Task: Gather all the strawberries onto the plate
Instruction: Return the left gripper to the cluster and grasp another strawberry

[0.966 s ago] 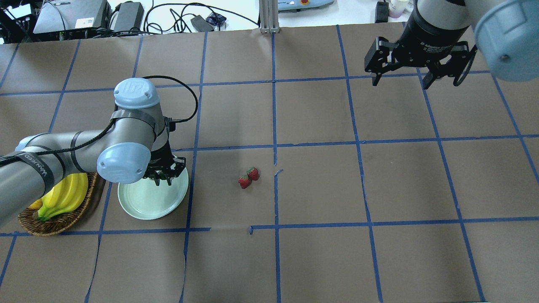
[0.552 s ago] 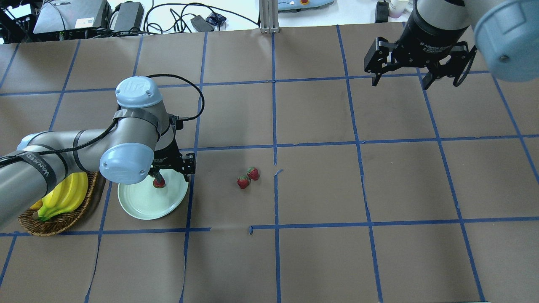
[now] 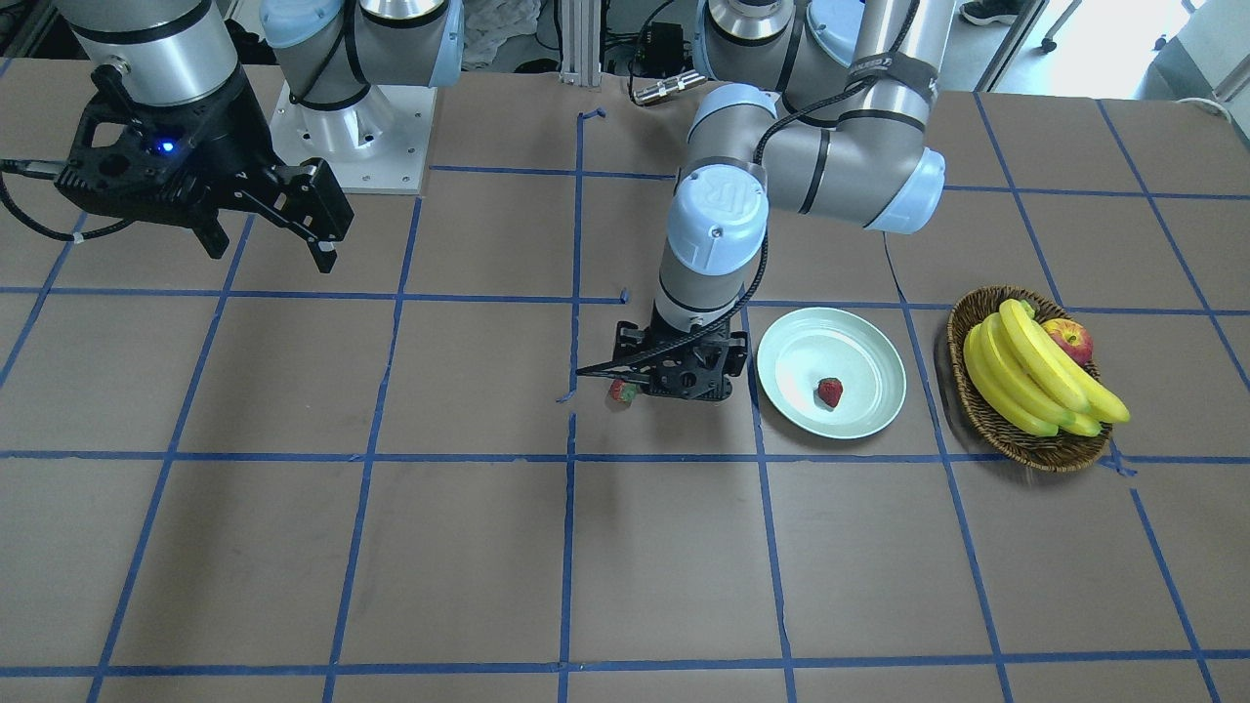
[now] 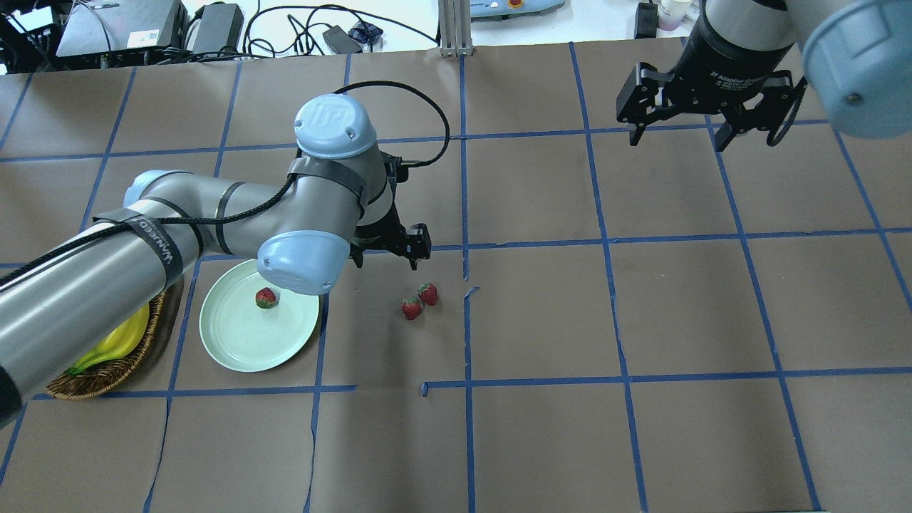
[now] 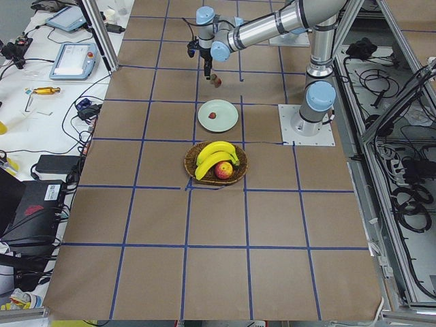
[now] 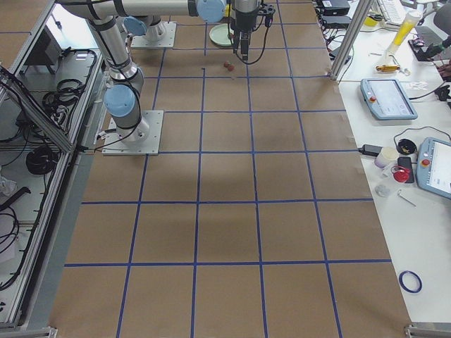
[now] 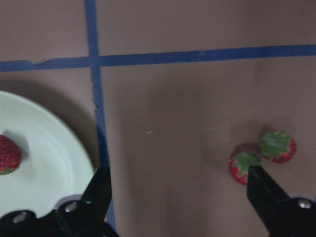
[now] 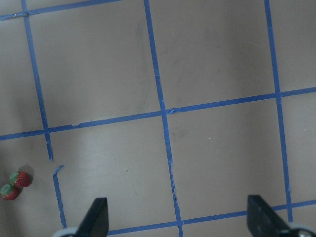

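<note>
Strawberry (image 4: 266, 298) red, green-capped, on smooth round mint plate (image 4: 239, 345).

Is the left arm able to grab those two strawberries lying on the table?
Probably yes. The left gripper hovers open right beside the two strawberries, and nothing lies between them.
</note>
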Tool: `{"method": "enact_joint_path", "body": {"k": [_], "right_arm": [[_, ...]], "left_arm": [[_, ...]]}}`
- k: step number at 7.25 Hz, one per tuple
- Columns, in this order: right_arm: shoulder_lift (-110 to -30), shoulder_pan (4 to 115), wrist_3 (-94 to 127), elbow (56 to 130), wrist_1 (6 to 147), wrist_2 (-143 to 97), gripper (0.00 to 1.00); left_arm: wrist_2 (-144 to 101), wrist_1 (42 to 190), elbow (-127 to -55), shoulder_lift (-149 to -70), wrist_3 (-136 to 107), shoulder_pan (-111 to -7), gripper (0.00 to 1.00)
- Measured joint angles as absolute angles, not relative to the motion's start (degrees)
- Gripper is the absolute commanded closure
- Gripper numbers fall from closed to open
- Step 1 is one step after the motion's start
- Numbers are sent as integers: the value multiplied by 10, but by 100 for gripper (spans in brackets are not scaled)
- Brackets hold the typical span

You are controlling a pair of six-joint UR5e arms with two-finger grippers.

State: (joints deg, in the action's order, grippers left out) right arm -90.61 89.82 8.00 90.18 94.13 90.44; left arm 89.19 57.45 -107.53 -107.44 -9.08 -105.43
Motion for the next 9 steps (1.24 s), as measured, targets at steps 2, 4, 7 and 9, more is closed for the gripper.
{"method": "enact_joint_path", "body": {"k": [2,4,7,9], "right_arm": [[-906,898,80,902,941,904,0],[-906,898,80,902,941,904,0],[-906,898,80,902,941,904,0],[-906,898,80,902,941,904,0]], "left_arm": [[889,556,-1080,-1112,-75,-1098,29],[889,538,-1082,-1136,-60,-1109,28],[890,507,-1081,-1155,-50,-1109,38],[890,503,-1080,-1156,-50,-1109,53]]}}
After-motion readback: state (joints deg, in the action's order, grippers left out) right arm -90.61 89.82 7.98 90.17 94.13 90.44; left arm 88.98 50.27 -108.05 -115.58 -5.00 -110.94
